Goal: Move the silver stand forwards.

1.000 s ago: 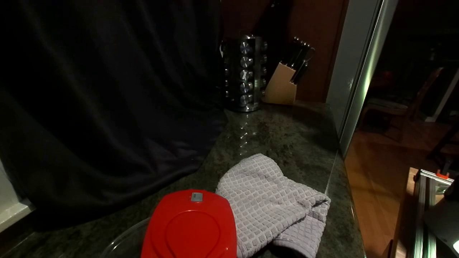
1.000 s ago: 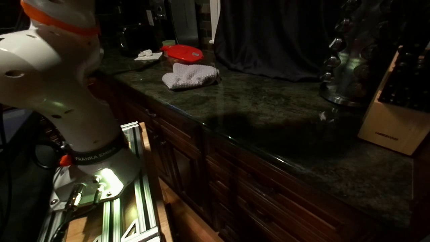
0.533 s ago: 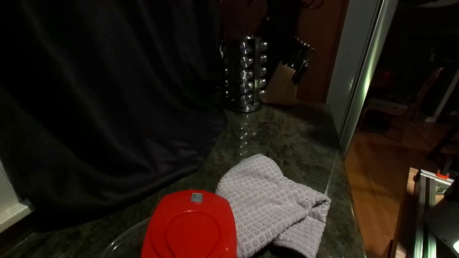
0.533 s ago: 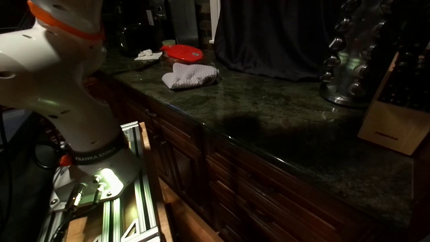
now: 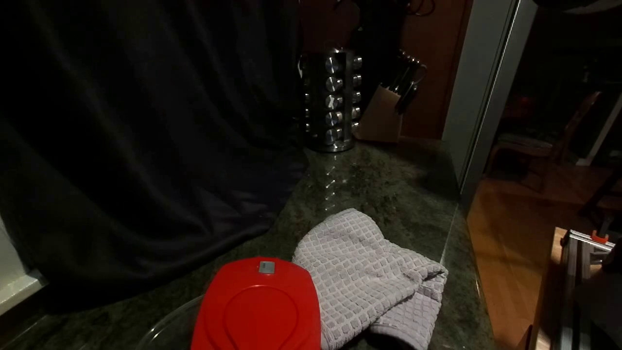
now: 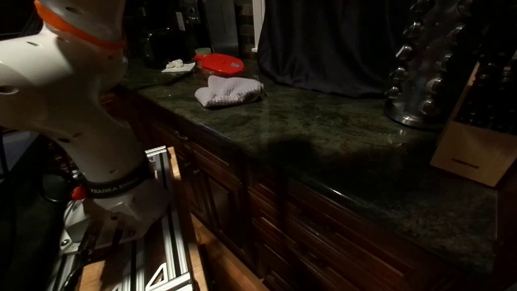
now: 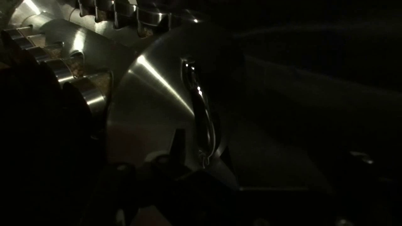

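Silver stand (image 5: 333, 99): it stands on the dark stone counter (image 5: 393, 175), in both exterior views, between the black cloth (image 5: 194, 146) and the tan knife block (image 5: 380, 119).
Long axis: vertical; the stand is upright and its top is directed to above.
Caps (image 5: 333, 84): shiny, in rows one over another, looking outward.
Round top (image 7: 150, 103): in the wrist view it is seen obliquely, and the column (image 7: 97, 40) goes away from it toward an upper corner of the picture.
Handle (image 7: 206, 113): curved chrome, on this round top, a little slanted in the same view.
Gripper (image 7: 203, 142): near the round top, in the lower part of the wrist view, mostly in darkness.
Fingers (image 7: 179, 144): a narrow dark tip is visible just beside the handle; how wide they are apart, and whether they touch or hold it, one cannot tell.
Knife block: just beside the stand; whether the two touch is not clear.
Towel (image 5: 359, 272): grey, folded, well apart from the stand.
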`<control>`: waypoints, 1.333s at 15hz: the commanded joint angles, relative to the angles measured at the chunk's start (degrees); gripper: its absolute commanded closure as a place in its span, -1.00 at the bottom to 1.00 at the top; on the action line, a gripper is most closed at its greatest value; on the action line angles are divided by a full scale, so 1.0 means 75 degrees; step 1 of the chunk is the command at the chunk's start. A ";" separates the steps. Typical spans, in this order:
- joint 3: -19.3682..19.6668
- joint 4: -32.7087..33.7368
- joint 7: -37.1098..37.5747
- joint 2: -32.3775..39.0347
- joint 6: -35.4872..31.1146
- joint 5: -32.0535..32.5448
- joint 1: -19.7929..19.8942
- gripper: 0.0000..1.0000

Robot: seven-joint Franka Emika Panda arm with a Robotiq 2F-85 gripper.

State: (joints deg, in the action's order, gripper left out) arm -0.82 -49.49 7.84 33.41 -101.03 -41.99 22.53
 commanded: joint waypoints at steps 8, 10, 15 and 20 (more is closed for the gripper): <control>-0.0579 0.0094 -0.0562 0.0682 0.0074 -0.1372 0.0358 -1.00; -0.0656 0.0111 -0.0743 0.0738 0.0058 -0.1561 0.0380 -0.82; -0.0669 0.0103 -0.1270 0.0875 0.0111 -0.1599 0.0453 -0.48; -0.0760 0.0051 -0.1702 0.0906 0.0043 -0.1788 0.0515 -0.29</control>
State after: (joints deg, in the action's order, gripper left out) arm -5.30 -49.47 -2.37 39.30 -101.03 -53.38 25.40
